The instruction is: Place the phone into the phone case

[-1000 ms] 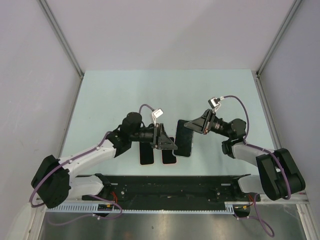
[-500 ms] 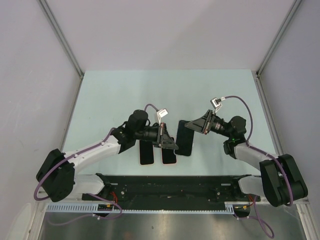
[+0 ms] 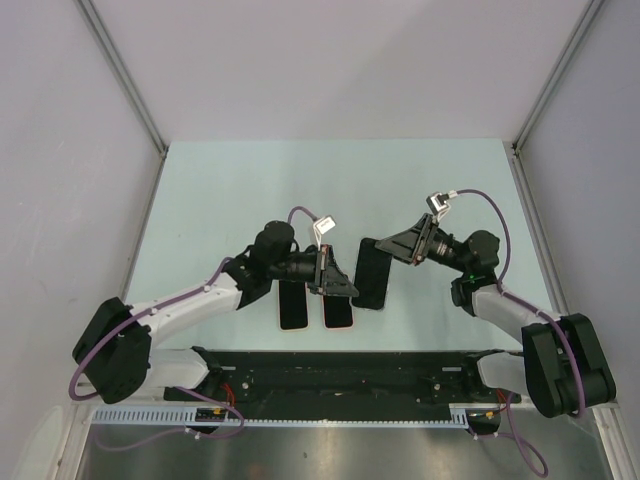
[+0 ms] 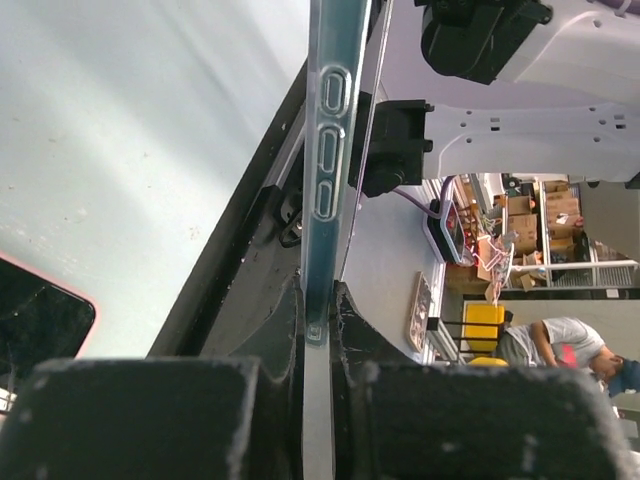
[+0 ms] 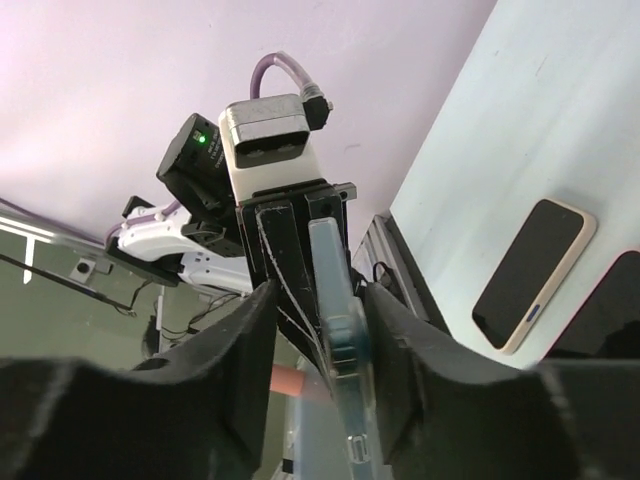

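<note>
While the overhead view took in the whole cell, a pale green counter lay between plain grey walls, with two metal posts rising from its far corners. Two arms reached in. Between them was one phone case, dark from above, with the left tool at its near-left edge and the right tool at its far-right corner. Two phones lay flat, side by side, under the left arm: a pale-rimmed phone and a pink-rimmed phone.

From the left wrist, the left tool was clamped on the thin, translucent edge of the phone case, three button bumps showing. One corner of the pink-rimmed phone lay on the counter. Beyond were shelves and one person.

From the right wrist, the right tool had its fingers parted around the case, with a gap on one side. Both phones lay on the counter.
</note>
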You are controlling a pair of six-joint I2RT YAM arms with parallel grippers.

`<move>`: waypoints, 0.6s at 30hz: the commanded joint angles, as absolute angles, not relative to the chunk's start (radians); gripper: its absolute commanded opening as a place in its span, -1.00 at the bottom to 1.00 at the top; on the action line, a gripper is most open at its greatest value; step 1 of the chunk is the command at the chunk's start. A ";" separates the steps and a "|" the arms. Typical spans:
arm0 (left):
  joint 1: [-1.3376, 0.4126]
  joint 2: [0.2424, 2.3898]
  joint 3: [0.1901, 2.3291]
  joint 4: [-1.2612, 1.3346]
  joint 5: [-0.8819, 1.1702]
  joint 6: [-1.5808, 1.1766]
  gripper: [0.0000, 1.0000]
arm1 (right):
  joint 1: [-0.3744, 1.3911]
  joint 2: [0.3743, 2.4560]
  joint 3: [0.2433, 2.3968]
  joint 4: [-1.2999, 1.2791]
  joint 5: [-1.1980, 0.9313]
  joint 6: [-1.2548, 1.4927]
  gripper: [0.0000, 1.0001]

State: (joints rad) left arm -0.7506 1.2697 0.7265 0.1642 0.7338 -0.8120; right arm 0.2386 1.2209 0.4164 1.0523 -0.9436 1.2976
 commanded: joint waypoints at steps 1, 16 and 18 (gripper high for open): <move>-0.739 1.261 0.713 0.241 0.726 -0.838 -1.00 | 0.233 1.198 0.459 1.121 -0.962 1.322 -0.31; -0.727 1.329 0.727 0.134 0.595 -0.752 0.11 | 0.189 1.272 0.460 0.807 -0.982 1.029 -1.00; -0.721 1.286 0.707 0.088 0.562 -0.726 0.33 | 0.184 1.293 0.460 0.779 -1.005 1.005 -1.00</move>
